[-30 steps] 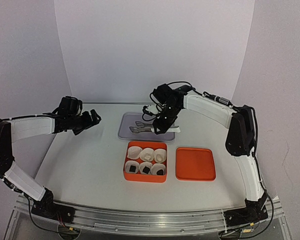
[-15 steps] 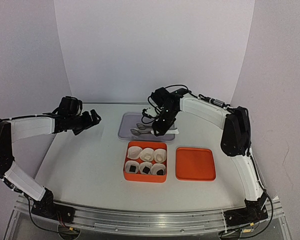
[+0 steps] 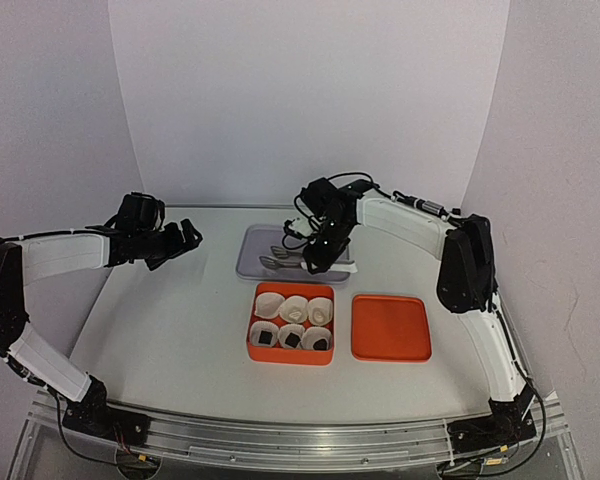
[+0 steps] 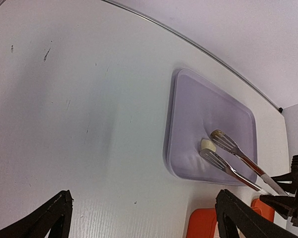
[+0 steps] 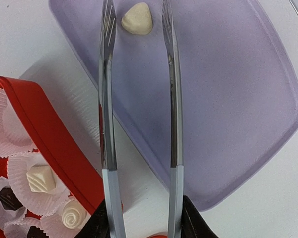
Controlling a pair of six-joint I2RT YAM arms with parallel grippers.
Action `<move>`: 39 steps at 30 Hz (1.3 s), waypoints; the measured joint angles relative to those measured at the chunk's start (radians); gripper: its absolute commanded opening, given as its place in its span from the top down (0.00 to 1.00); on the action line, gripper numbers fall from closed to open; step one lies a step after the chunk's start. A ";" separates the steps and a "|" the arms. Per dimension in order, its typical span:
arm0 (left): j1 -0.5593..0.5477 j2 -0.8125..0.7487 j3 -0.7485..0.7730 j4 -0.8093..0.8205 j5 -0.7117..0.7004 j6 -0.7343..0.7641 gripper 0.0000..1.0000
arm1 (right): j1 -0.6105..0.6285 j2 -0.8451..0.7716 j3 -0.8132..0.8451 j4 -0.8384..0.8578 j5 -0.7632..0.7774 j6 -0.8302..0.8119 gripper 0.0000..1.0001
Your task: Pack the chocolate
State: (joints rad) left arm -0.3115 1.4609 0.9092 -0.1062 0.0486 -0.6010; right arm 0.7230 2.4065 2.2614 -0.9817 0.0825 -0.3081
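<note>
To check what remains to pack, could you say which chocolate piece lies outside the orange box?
The pale cream piece on the lavender tray, framed by the tongs; the others sit in paper cups inside the box.

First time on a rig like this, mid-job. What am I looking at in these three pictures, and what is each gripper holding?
Two robot arms bolted to a table. The wide picture looks down from behind them; the others come from a camera on each wrist. On the table: a lavender tray with one pale chocolate, an orange box of paper cups, several filled, its lid beside it. The right gripper holds metal tongs, tips either side of that chocolate. The left gripper is open, empty.
</note>
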 measured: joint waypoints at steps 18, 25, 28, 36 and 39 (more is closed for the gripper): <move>0.000 0.000 0.000 -0.001 0.000 0.000 0.00 | -0.001 0.000 0.001 0.001 0.028 0.003 0.83; 0.000 0.000 0.000 -0.001 0.000 -0.001 0.00 | -0.001 -0.001 0.001 0.001 0.026 0.007 0.89; 0.000 0.000 -0.001 -0.001 0.000 -0.001 0.00 | -0.001 -0.008 0.000 0.000 0.023 0.015 0.89; 0.000 -0.011 -0.008 -0.002 0.000 -0.001 0.00 | -0.001 -0.110 -0.061 0.010 -0.006 0.044 0.90; 0.000 -0.015 -0.010 -0.001 0.000 0.000 0.00 | -0.001 -0.172 -0.107 0.020 -0.022 0.054 0.90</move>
State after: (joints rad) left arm -0.3115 1.4454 0.8997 -0.1074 0.0486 -0.6014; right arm 0.7223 2.2341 2.1548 -0.9614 0.0600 -0.2537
